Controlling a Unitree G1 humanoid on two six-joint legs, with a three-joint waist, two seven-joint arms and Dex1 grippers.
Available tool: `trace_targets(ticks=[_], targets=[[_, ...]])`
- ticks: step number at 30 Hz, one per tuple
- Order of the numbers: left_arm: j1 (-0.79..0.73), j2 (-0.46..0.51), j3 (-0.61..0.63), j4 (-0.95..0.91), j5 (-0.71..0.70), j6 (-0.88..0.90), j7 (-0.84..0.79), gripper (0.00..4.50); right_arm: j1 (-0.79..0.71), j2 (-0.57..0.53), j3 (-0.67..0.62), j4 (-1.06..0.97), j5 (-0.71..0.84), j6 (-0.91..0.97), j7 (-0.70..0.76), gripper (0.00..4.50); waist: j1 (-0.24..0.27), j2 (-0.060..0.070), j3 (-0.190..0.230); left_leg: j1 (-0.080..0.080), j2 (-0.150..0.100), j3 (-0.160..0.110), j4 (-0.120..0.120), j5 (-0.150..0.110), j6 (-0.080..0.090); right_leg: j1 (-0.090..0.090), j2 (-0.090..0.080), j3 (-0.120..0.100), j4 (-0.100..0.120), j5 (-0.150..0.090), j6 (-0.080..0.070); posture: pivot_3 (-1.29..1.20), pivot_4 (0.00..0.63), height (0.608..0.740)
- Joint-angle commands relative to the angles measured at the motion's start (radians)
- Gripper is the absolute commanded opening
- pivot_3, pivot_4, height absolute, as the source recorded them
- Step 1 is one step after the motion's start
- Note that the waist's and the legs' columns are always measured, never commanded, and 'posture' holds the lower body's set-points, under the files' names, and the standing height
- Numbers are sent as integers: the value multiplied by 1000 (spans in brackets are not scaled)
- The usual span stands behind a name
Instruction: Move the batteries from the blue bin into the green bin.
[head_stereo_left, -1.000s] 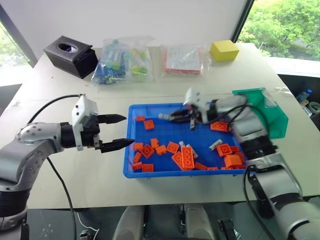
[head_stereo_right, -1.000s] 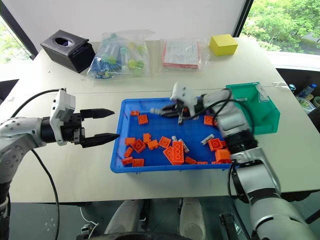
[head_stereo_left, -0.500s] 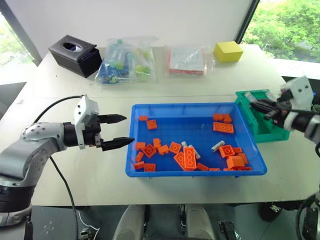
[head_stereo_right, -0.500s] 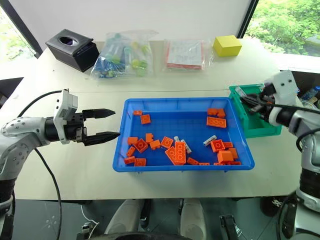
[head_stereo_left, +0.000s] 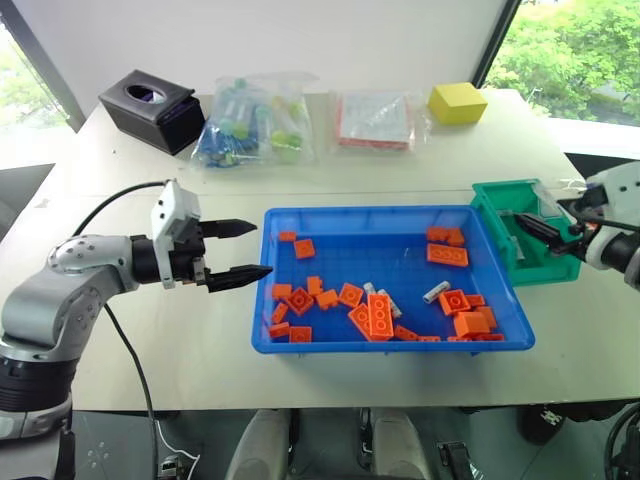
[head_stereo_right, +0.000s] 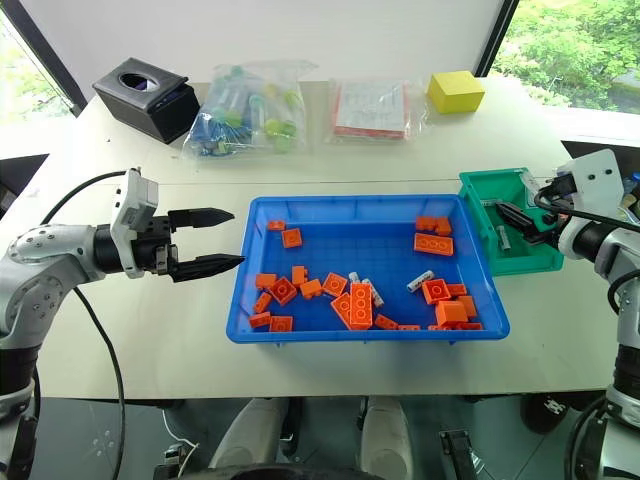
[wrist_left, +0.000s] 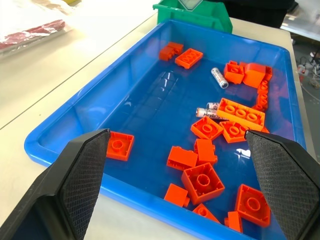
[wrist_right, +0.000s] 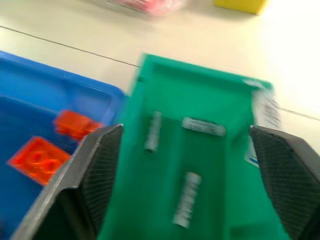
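The right tool (wrist_right: 182, 165), jaws apart and empty, hangs over the green bin (wrist_right: 220, 165) where three batteries (wrist_right: 152, 131) lie; two batteries (wrist_left: 208, 113) remain among bricks (wrist_left: 202, 182) in the blue bin (head_stereo_left: 300, 216); the left tool (head_stereo_left: 242, 251), jaws apart, waits at its left rim.

The right pincer (head_stereo_right: 518, 217) is open over the green bin (head_stereo_right: 508, 255). The left pincer (head_stereo_right: 218, 240) is open beside the blue bin (head_stereo_right: 350, 205).

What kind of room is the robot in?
Probably an office or lab by a window: a plain white table holds a black tissue box, bagged supplies and sorting bins, and trees show outside.
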Motion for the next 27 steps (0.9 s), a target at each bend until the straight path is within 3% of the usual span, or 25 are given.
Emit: trace_targets(ticks=[1, 5, 8, 15, 19, 27], targets=[[-9, 2, 9, -31, -5, -6, 5, 4500, -62, -46, 75, -121, 105, 0, 123, 4142, -6, 0, 0, 0, 1, 0, 0, 0, 0, 0, 1, 0, 0, 0, 0, 0, 150, 692], [-18, -2, 3, -30, 0, -8, 8, 4500, -115, -74, 229, -162, 167, 52, 225, 4142, -3, 0, 0, 0, 3, 0, 0, 0, 0, 0, 2, -1, -1, 0, 0, 0, 150, 692], [-24, -1, 4, -42, -2, -4, 15, 4500, -171, -37, 344, -182, 178, 224, 137, 4142, 2, -1, 0, 0, 2, 0, 0, 0, 0, 0, 1, -1, -1, 0, 0, 0, 150, 692], [19, 25, 42, -85, -22, 19, 27, 4500, -245, 134, 232, -357, 429, 685, -16, 4333, 2, -1, 1, -2, 2, -1, 0, 0, 0, -1, 1, -1, -3, 0, -1, 0, 150, 692], [35, 42, 63, -93, -30, 26, 22, 4500, -263, 294, 161, -328, 494, 802, -339, 4333, 3, -2, 0, -2, 3, -1, 0, -1, 0, -1, 2, -1, -3, 1, -2, 0, 150, 692], [32, 40, 51, -83, -21, 12, 15, 4500, -225, 233, 157, -162, 1075, 802, -846, 4333, 0, -2, 0, -2, 2, 0, 0, -1, 1, 0, 1, -1, -6, 2, -2, 0, 150, 692]])
